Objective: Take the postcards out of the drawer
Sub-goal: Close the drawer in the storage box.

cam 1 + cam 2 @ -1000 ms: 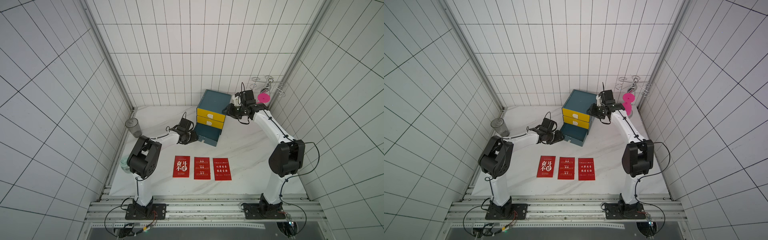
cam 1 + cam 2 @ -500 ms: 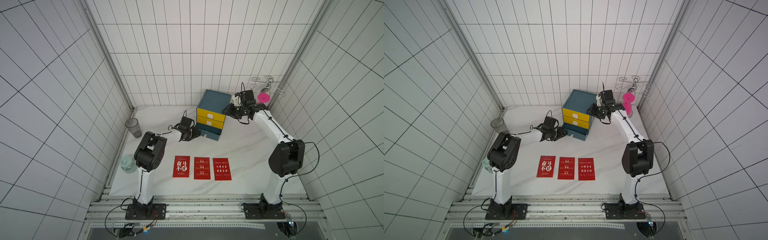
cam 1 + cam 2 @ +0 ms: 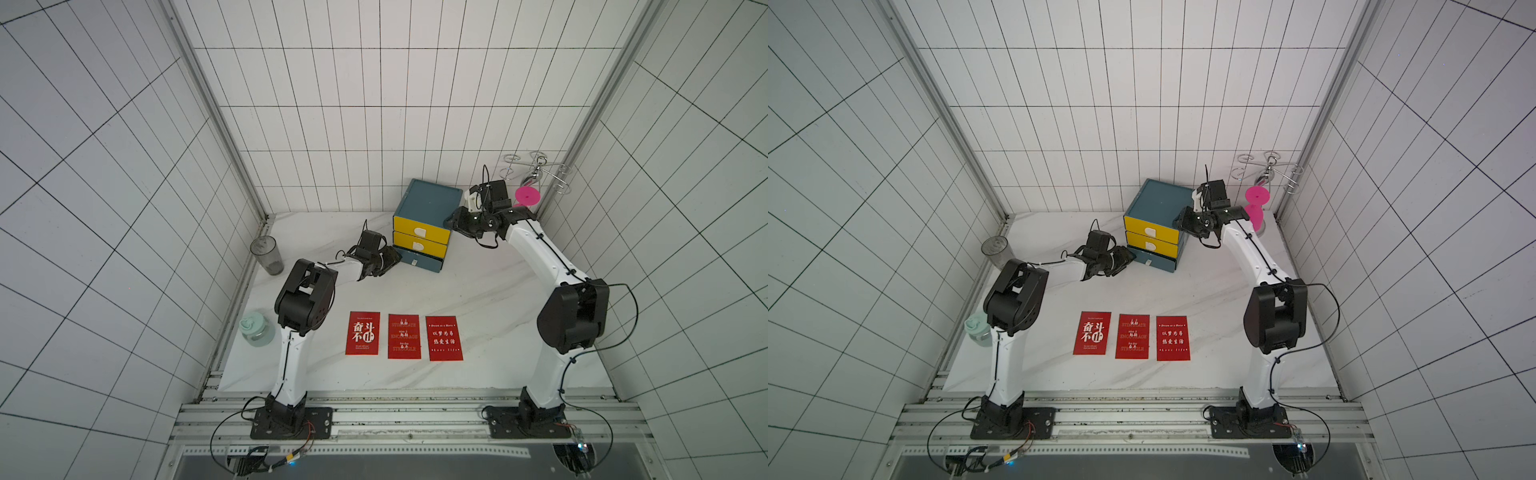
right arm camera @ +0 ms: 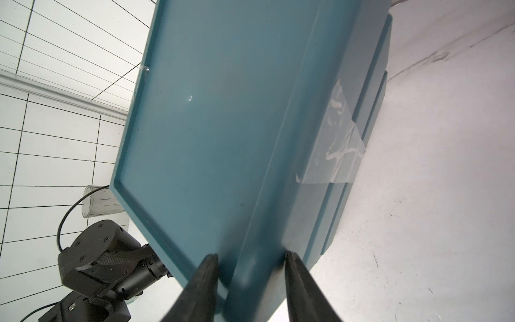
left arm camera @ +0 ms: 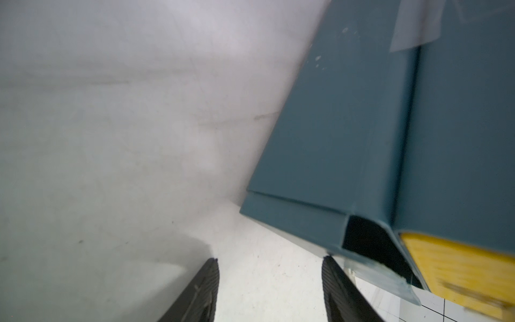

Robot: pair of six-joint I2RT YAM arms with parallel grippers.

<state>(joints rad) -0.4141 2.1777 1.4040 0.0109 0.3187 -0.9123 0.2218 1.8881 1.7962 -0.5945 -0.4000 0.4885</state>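
in both top views the left flat red rectangular postcard (image 3: 363, 333) reads 奋斗不止 in large white characters, its small print illegible; the middle red postcard (image 3: 404, 336) reads "stimulate", "encourage", "struggle"; the right red postcard (image 3: 444, 338) reads "dream as a horse", 以梦为马 热爱生活, "love life".

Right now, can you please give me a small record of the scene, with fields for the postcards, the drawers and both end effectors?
task items: three flat red rectangular postcards in a row on the white marble table, outside the drawers
storage: teal plastic drawer cabinet, its two yellow drawers shut
lowest level: teal bottom drawer, standing slightly out
left end effector: open, empty, beside the bottom drawer's corner
right end effector: closed over the cabinet's top edge
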